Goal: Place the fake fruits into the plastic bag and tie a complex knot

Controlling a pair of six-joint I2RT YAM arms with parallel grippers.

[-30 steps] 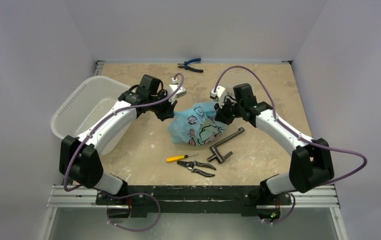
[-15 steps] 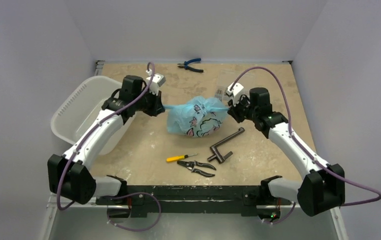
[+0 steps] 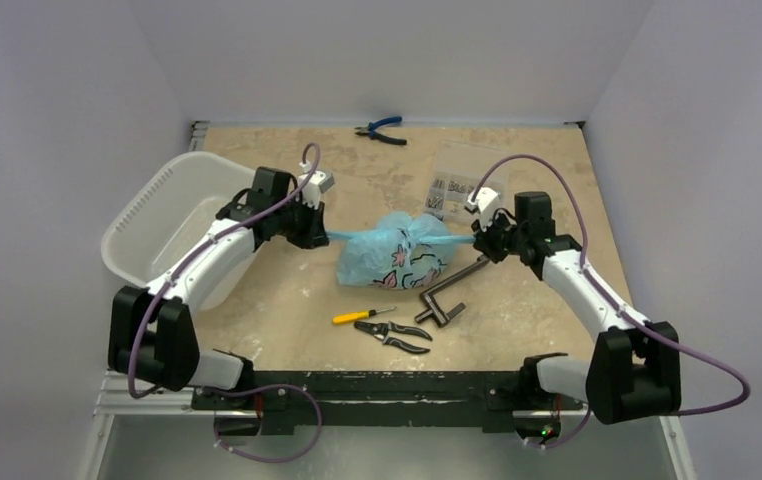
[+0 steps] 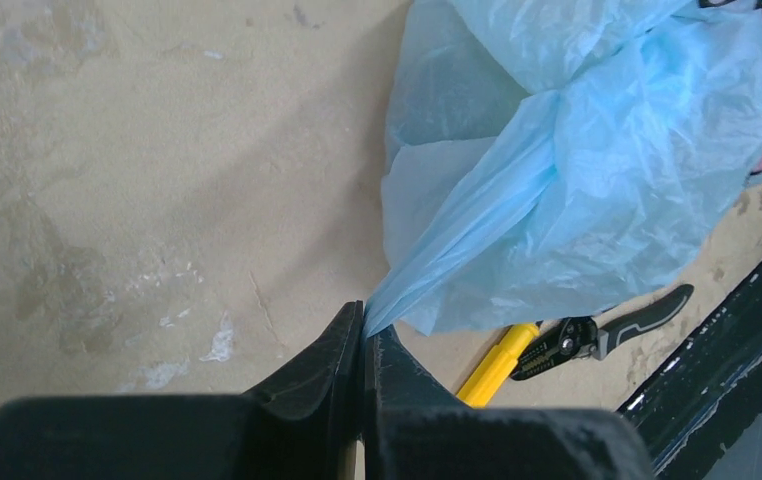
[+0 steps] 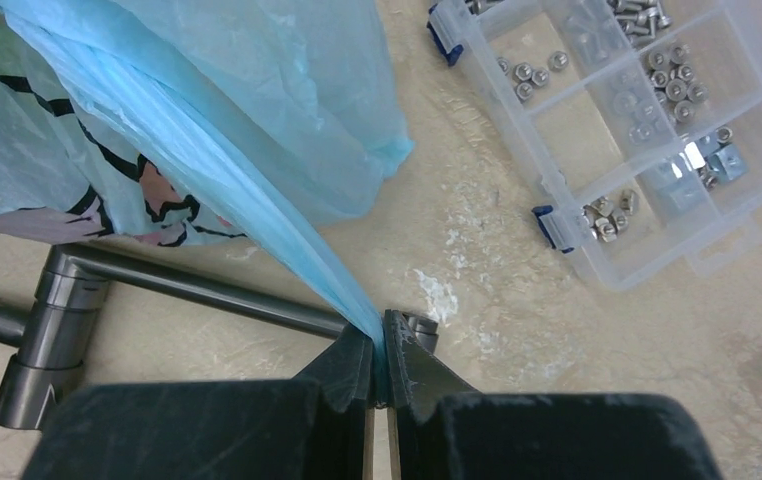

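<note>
The plastic bag lies in the middle of the surface, light blue with dark and pink print, its body bulging. Whatever fills it cannot be made out through the film. From the bag's top, two thin strands of film run out in opposite directions, each drawn taut. The left pincer is clenched on the tip of the strand left of the bag. The right pincer is clamped on the tip of the strand right of the bag. Where the strands meet the film is bunched, but whether it is tied cannot be told.

A dark metal crank lies just beside the bag on its near right. A yellow screwdriver and black pliers lie nearer than the bag. A clear compartment box sits beyond the bag, blue pliers farther off, and a white tub well to the bag's left.
</note>
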